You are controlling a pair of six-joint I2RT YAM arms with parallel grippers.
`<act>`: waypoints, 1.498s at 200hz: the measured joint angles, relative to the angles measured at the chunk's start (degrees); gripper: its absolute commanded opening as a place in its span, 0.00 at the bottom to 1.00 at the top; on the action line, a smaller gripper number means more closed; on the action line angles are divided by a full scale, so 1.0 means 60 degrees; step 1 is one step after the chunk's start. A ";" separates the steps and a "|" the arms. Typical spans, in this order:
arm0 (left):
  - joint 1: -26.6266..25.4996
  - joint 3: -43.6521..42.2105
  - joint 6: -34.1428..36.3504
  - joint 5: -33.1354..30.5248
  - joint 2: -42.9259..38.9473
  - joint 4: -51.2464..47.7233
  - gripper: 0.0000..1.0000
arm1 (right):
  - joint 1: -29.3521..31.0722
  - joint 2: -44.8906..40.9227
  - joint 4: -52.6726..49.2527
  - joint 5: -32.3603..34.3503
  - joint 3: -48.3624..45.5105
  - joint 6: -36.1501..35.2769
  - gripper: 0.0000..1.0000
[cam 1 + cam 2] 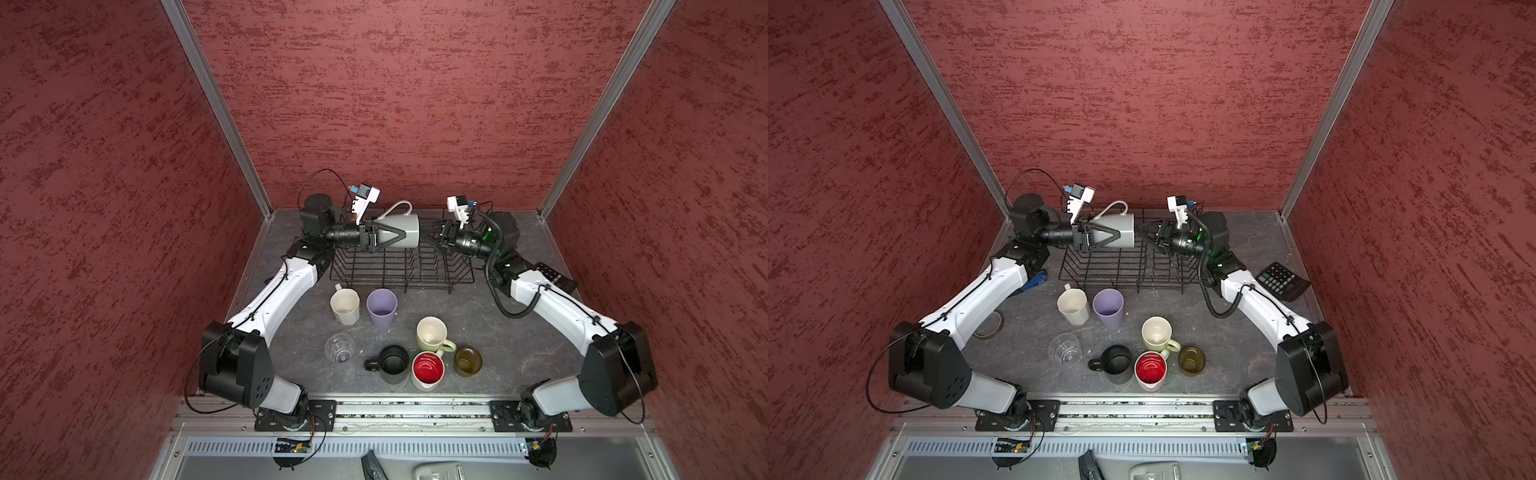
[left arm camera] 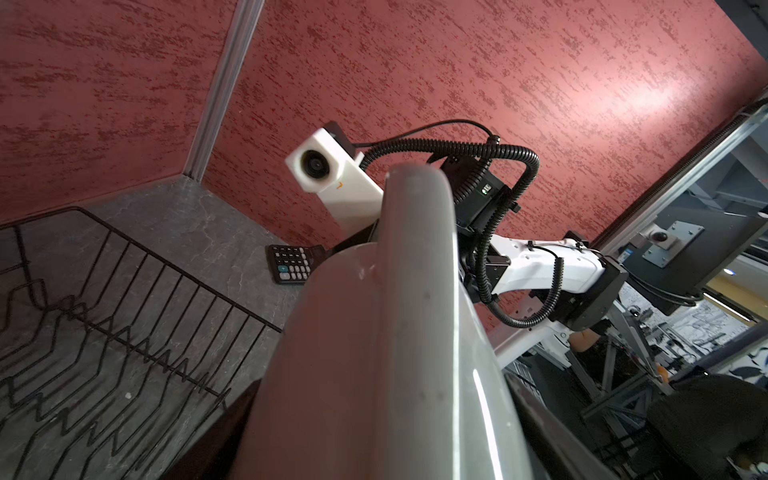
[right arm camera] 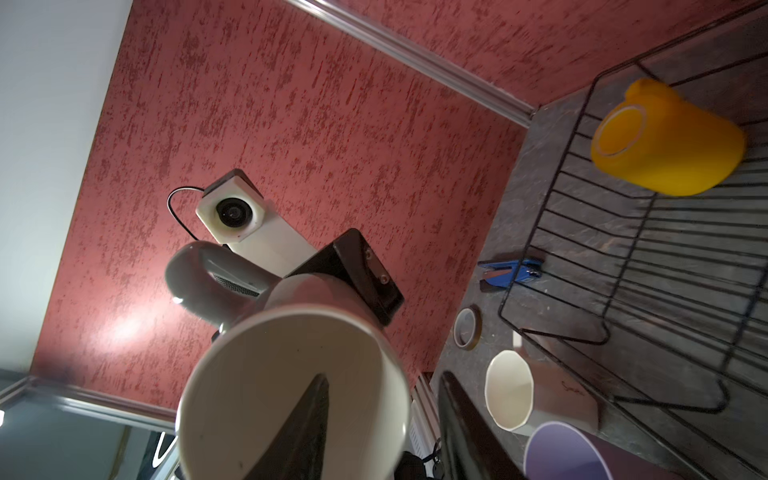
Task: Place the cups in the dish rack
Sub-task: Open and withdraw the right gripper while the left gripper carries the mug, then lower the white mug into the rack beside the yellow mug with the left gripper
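Note:
My left gripper is shut on a grey mug, held on its side above the black wire dish rack. The right gripper is open at the mug's mouth, both fingers just clear of the rim. A yellow mug lies in the rack. On the table in front stand a white faceted mug, lilac tumbler, pale green mug, clear glass, black mug, red-inside mug and olive glass.
A black calculator lies right of the rack. A blue stapler and a tape roll lie on the left, partly under the left arm. Red walls close in three sides.

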 measured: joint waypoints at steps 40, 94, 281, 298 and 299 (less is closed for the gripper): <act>0.0022 0.1625 0.0969 -0.1421 0.0284 -0.2426 0.00 | -0.0805 -0.1195 -0.2918 0.1741 0.0084 -0.1920 0.71; -0.0066 0.4543 0.1756 -0.4033 0.2448 -0.5865 0.00 | -0.0969 -0.2510 -0.5421 0.4091 0.0244 -0.4080 0.98; -0.1698 1.1646 0.3002 -1.2593 0.8204 -1.2426 0.00 | -0.0976 -0.2707 -0.6087 0.4350 -0.0703 -0.4685 0.99; -0.1712 1.1712 0.3085 -1.2772 0.8371 -1.2295 0.00 | -0.0976 -0.2707 -0.6036 0.4240 -0.0882 -0.4586 0.99; -0.1712 1.1715 0.3089 -1.2779 0.8382 -1.2291 0.00 | -0.0976 -0.2707 -0.6022 0.4229 -0.0896 -0.4572 0.99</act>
